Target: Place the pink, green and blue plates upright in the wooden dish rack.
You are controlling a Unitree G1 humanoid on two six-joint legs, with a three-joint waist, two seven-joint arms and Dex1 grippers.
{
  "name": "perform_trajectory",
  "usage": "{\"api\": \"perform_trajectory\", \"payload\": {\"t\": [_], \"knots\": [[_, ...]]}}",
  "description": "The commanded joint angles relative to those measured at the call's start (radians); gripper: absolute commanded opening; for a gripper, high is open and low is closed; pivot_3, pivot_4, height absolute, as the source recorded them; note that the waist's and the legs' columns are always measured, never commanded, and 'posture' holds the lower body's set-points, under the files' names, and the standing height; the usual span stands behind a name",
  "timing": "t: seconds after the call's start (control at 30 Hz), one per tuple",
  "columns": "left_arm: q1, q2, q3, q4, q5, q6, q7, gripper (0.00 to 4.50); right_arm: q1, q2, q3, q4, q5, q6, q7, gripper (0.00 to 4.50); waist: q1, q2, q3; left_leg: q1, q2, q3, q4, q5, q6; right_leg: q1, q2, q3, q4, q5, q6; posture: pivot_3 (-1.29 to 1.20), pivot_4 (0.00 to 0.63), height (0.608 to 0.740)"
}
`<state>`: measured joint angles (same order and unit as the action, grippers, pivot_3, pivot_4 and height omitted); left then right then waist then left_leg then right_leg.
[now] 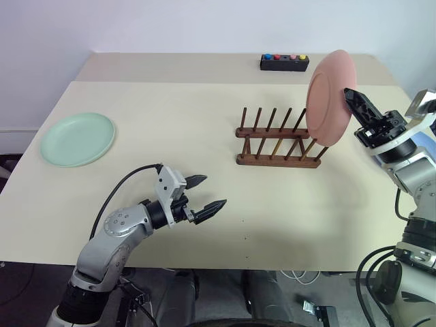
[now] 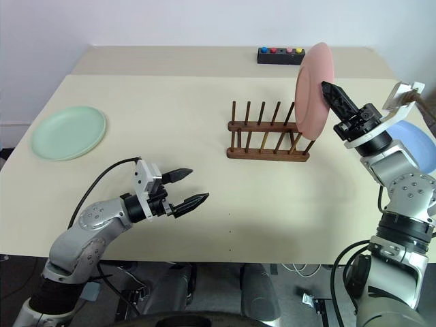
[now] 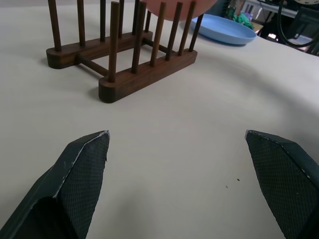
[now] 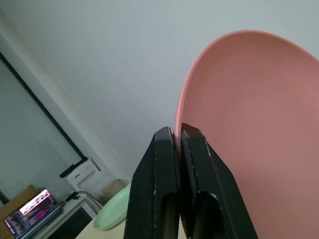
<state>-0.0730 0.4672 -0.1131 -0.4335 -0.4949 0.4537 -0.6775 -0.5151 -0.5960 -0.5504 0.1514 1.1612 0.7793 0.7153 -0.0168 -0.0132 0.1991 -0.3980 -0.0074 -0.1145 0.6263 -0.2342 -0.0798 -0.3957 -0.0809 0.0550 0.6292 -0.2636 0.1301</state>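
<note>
Pink plate [image 1: 331,95] upright in raised R pincer [image 1: 352,97], above rack [image 1: 278,139].

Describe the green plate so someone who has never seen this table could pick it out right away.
Start at the big beige table and go to the robot's far left edge, well away from the wooden dish rack. The green plate lies flat there, alone. It is pale mint, whereas the pink plate is held upright by the right gripper and the blue plate lies at the right edge.

No text, label, brand or number can be read on anything; nothing legible shows anywhere.
</note>
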Motion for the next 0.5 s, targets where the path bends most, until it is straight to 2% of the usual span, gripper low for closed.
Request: {"api": "perform_trajectory", "payload": {"t": [0.03,0.1,0.17,0.5], "knots": [[-0.005,-0.008,-0.007,-0.017,0.008,-0.009,-0.002,4.49,-0.005,-0.009,-0.026,0.003,0.003,-0.006,0.004,0.31,0.000,0.000,0.000,0.000,0.000,0.000,0.000,0.000,0.000,0.000,0.000,0.000,0.000,0.000,0.000,0.00,0.150,0.734],[-0.003,-0.012,-0.009,-0.017,0.013,-0.007,0.001,4.50,-0.007,-0.008,-0.026,0.009,-0.009,-0.016,0.001,0.87,0.000,0.000,0.000,0.000,0.000,0.000,0.000,0.000,0.000,0.000,0.000,0.000,0.000,0.000,0.000,0.00,0.150,0.734],[-0.003,-0.013,-0.008,-0.016,0.016,-0.005,0.001,4.50,-0.011,-0.010,-0.025,0.021,-0.034,-0.038,-0.005,1.81,0.000,0.000,0.000,0.000,0.000,0.000,0.000,0.000,0.000,0.000,0.000,0.000,0.000,0.000,0.000,0.00,0.150,0.734],[0.000,-0.017,-0.007,-0.013,0.023,-0.004,0.001,4.50,-0.040,-0.003,-0.042,0.073,-0.115,-0.142,-0.019,1.81,-0.001,0.001,0.000,-0.001,0.000,0.000,0.000,0.000,0.000,-0.001,0.000,0.000,0.000,0.000,0.000,0.00,0.150,0.734]]}}
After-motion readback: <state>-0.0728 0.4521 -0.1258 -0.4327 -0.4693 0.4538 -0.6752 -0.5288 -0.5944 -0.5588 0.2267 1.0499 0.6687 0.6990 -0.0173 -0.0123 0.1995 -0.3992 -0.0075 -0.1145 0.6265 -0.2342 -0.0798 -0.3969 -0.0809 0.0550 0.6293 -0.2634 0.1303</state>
